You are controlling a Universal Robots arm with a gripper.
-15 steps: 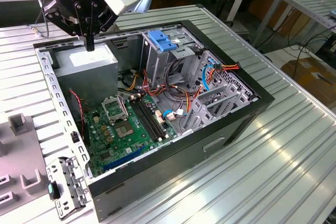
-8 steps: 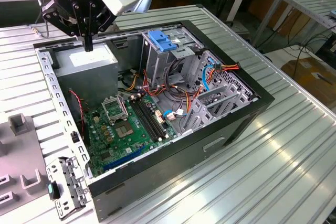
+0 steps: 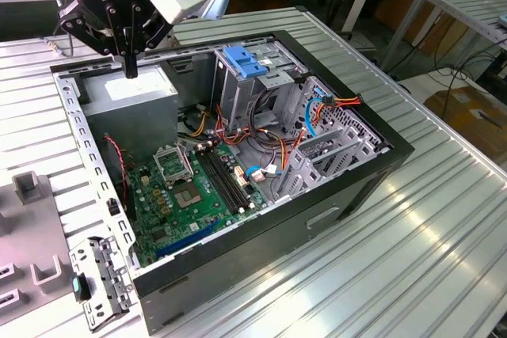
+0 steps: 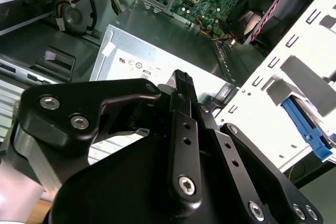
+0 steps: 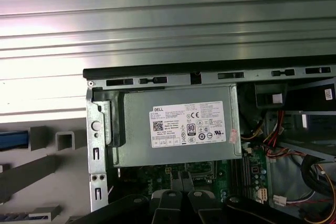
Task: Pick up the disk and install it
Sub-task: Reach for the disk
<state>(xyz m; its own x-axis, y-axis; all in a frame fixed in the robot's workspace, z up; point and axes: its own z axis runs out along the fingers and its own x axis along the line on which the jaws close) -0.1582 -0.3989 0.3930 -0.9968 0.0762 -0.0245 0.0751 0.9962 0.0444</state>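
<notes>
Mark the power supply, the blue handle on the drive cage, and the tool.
power supply (image 5: 191, 124): first wrist view, on its white sticker.
blue handle (image 3: 242, 62): exterior view, on its top face.
tool (image 3: 131, 71): exterior view, at its fingertips.

Bright, even overhead light fills the exterior view, and the ribbed table (image 3: 444, 259) shines pale toward the frame's left edge. Shadows inside the case (image 3: 333, 203) are soft. My gripper (image 3: 131, 65) reads near-black. In the first wrist view the table beside the case washes out white.
</notes>
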